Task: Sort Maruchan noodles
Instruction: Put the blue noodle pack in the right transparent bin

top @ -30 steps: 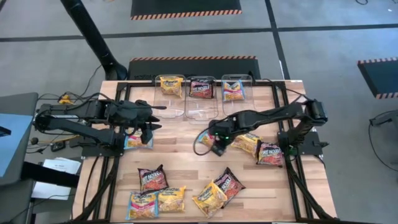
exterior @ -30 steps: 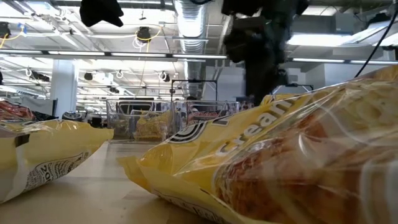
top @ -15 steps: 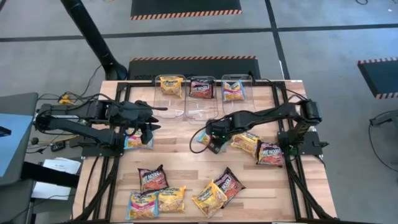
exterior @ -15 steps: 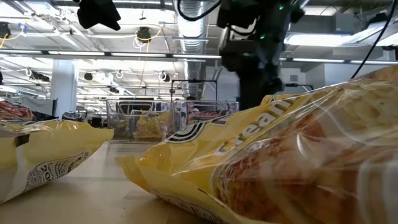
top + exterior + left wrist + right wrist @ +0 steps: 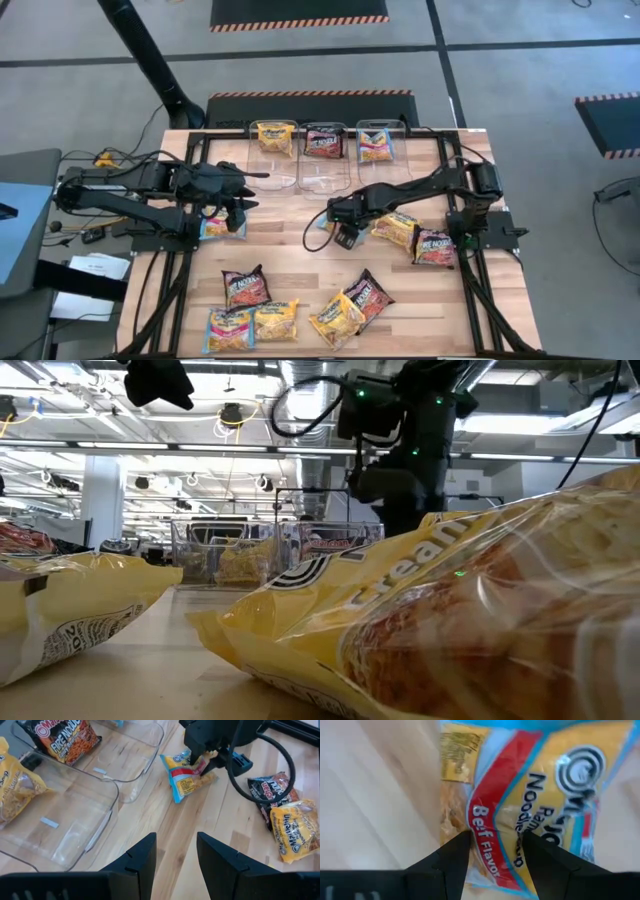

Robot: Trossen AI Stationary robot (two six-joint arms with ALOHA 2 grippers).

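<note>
Wooden desk [image 5: 300,255] carries scattered packets near me and three clear bins [image 5: 322,150] far. My right fingers [image 5: 495,852] are part open over the blue beef packet [image 5: 328,222] mid-desk, its long axis slanting. My left fingers [image 5: 175,855] hang released, left of centre.

Two dark jointed arms, black looping cables, flat dark fingers [image 5: 142,860]

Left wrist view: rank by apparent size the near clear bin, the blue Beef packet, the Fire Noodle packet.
1. Near clear bin, by far the largest.
2. Fire Noodle packet and blue Beef packet look about alike; the first is cut off by the frame and the right tool covers part of the second, so unranked.
</note>
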